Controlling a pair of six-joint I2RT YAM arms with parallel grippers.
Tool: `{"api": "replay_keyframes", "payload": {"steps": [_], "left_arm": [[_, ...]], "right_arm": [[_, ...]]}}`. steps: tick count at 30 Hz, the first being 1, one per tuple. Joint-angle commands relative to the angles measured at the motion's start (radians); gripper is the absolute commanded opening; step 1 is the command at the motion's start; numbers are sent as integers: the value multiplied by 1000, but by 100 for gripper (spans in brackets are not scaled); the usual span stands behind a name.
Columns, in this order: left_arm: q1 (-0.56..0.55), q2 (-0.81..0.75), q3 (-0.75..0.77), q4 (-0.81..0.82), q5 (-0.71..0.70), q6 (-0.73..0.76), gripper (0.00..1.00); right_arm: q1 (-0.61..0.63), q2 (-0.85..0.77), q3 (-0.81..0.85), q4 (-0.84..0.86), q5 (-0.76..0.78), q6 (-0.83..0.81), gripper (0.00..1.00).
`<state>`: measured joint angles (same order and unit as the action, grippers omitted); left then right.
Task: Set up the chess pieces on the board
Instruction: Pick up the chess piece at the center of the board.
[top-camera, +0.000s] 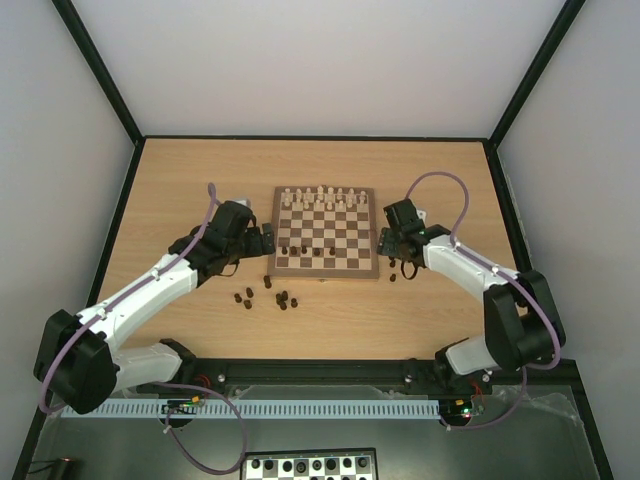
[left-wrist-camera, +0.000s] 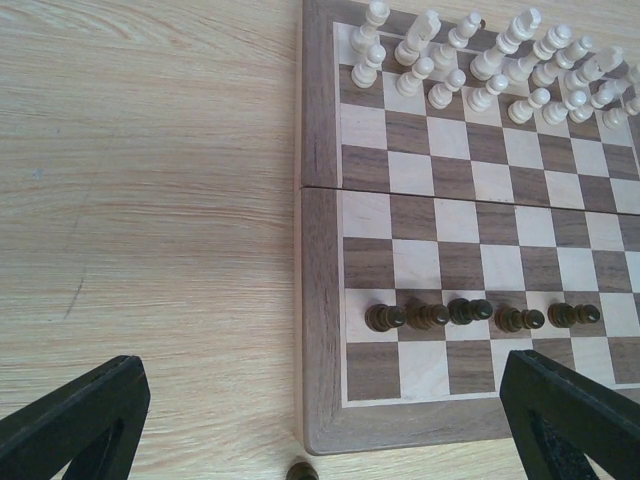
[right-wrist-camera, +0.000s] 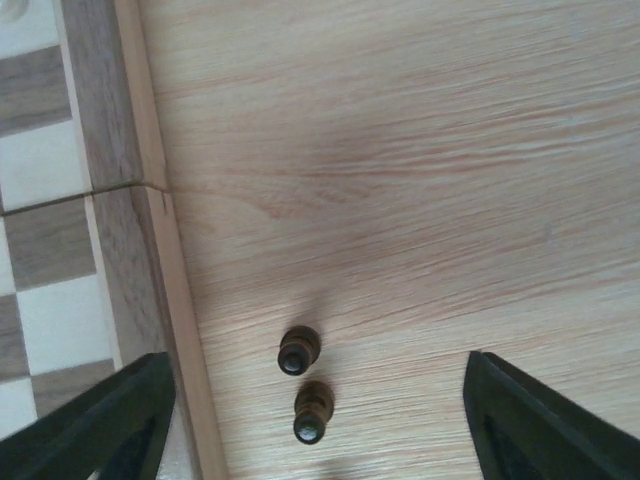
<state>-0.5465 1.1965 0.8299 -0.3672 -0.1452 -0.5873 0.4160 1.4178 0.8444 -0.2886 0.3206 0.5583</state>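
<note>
Five tiny dark brown wooden chessmen (left-wrist-camera: 470, 312) line the square wooden chessboard (left-wrist-camera: 320, 300) (two more chessmen (right-wrist-camera: 298, 350) stand beside it); left gripper (left-wrist-camera: 320, 400) and right gripper (right-wrist-camera: 318, 385) gape wide, empty.

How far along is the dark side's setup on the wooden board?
Done: at least five dark pieces stand in a row on the board, one rank in from its near edge. In hand: nothing; both sets of jaws are open and empty, the right ones above two loose dark pieces beside the board. Left: those two and a scattered group on the table near the board's front edge.
</note>
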Motion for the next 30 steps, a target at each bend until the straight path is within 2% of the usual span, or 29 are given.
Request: {"api": "replay_keyframes", "payload": {"steps": [1, 4, 13, 14, 17, 27, 30], "left_arm": [[-1, -20, -16, 5, 7, 4, 99], [-1, -22, -18, 1, 2, 2, 99], [-1, -20, -20, -2, -5, 1, 100], [-1, -19, -20, -3, -5, 0, 100], [0, -19, -20, -3, -6, 1, 99], [0, -25, -20, -6, -8, 0, 100], [-1, -25, -21, -5, -8, 0, 100]], "right_arm": [[-8, 44, -26, 41, -38, 13, 63], [-8, 72, -25, 55, -56, 6, 37], [-9, 126, -31, 70, -66, -3, 36], [-9, 130, -30, 73, -66, -3, 34], [-8, 140, -31, 78, -70, -3, 22], [-9, 159, -32, 83, -63, -8, 20], [-9, 161, -30, 82, -61, -11, 12]]}}
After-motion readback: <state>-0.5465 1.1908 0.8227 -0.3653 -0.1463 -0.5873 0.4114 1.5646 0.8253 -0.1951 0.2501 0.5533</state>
